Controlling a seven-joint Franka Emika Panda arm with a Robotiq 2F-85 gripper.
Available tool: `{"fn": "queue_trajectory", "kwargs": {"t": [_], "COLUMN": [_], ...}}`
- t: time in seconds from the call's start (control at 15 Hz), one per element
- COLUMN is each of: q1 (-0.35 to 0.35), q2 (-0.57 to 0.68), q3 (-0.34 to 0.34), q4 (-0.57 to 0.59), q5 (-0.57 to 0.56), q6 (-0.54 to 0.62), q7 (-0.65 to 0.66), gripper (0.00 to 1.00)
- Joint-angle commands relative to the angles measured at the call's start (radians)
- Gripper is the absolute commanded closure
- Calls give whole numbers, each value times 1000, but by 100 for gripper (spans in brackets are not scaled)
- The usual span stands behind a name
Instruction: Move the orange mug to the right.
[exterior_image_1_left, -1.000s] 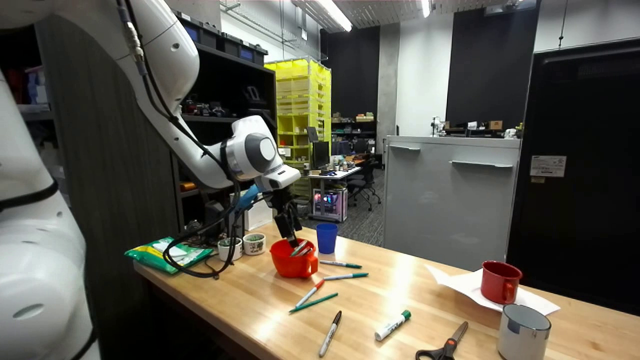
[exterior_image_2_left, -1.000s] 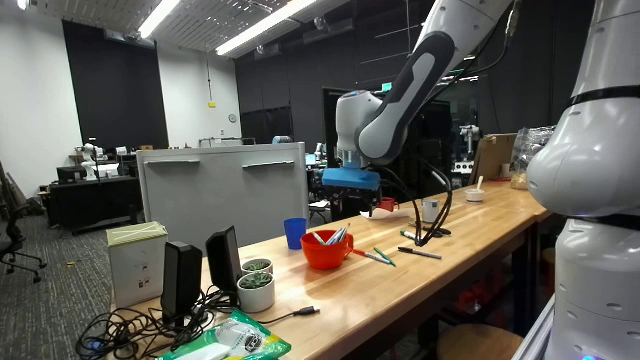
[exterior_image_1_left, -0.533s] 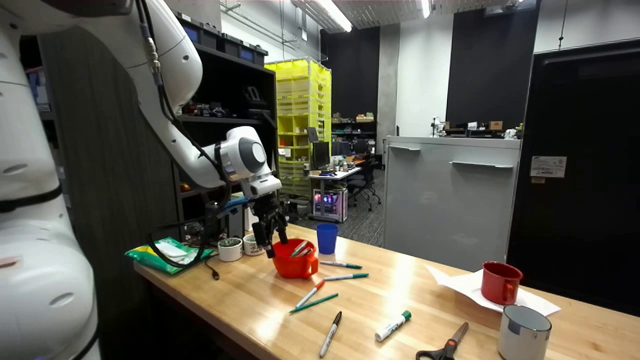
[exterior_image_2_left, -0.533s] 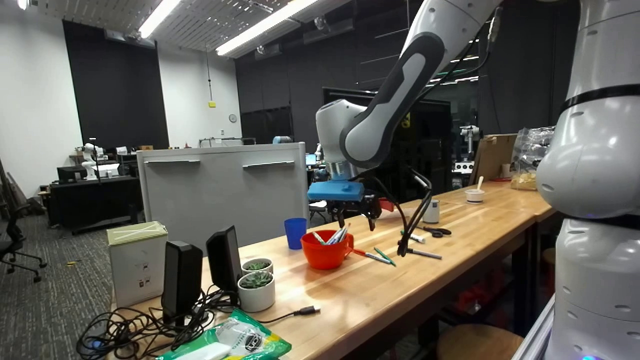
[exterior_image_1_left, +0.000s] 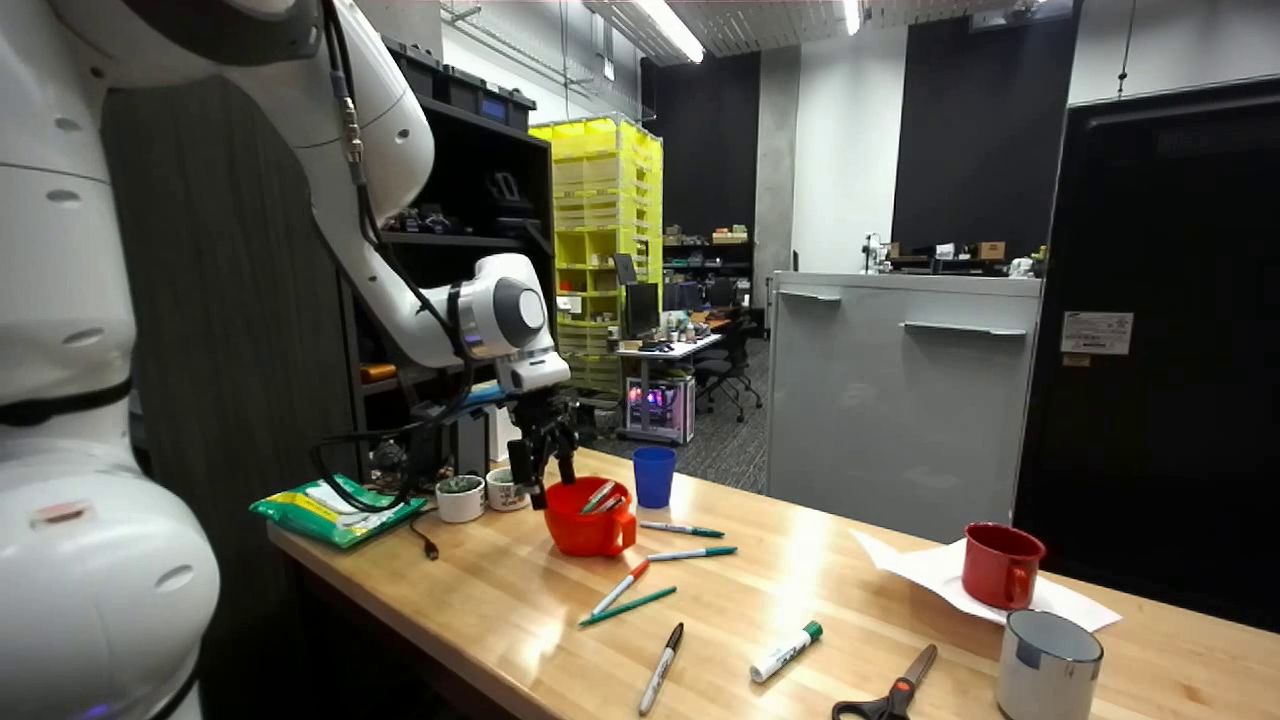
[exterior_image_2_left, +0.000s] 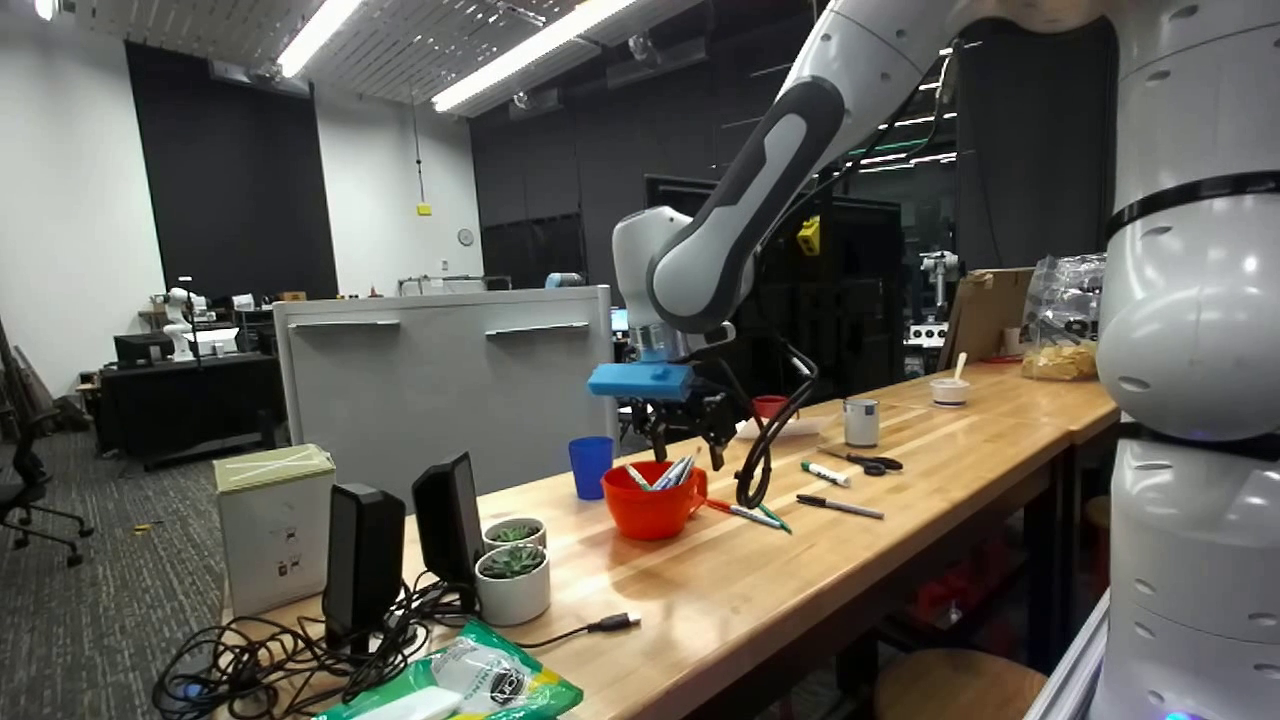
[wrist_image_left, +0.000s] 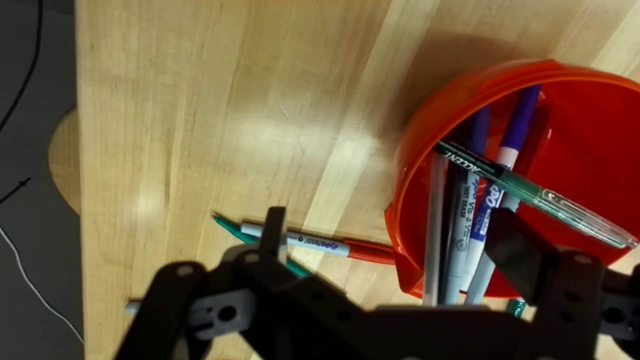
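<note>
The orange mug (exterior_image_1_left: 583, 532) stands upright on the wooden table with several pens inside; it also shows in an exterior view (exterior_image_2_left: 643, 512). In the wrist view the mug (wrist_image_left: 590, 135) fills the right side, its rim and the pens (wrist_image_left: 462, 220) visible. My gripper (exterior_image_1_left: 553, 491) is open and empty, just above the mug's rim; it also shows above the mug's handle side in an exterior view (exterior_image_2_left: 688, 461). In the wrist view one fingertip of the gripper (wrist_image_left: 390, 218) is over the table beside the mug, the other over the mug's inside. The handle is hidden there.
A blue cup (exterior_image_1_left: 654, 478) stands close beside the mug. Several loose markers (exterior_image_1_left: 692, 553) lie near it. A dark red mug (exterior_image_1_left: 1002, 565), a white cup (exterior_image_1_left: 1048, 670) and scissors (exterior_image_1_left: 890, 695) are farther along. Potted plants (exterior_image_2_left: 513, 583) and speakers (exterior_image_2_left: 448, 520) stand on the opposite side.
My gripper has come down toward the mug and the wrist has turned, so both fingers now show apart. The arm's cables have swung. The mug has not visibly moved.
</note>
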Motion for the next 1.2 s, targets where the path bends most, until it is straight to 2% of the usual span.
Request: {"fn": "queue_trajectory", "kwargs": {"t": [0.0,0.47,0.93,1.0,1.13], "q1": [40,73,80,76,76], "q2": [39,43,86,60,64], "q3": [-48,-77,-95,-100,-103], "q4": [36,102,245,197,206], "q5": [49,67,30,46,46], "q6": [10,8,7,18,18], "q7": [-5,-34,-59,-61,-61], "gripper": [0,0,0,0,0]}}
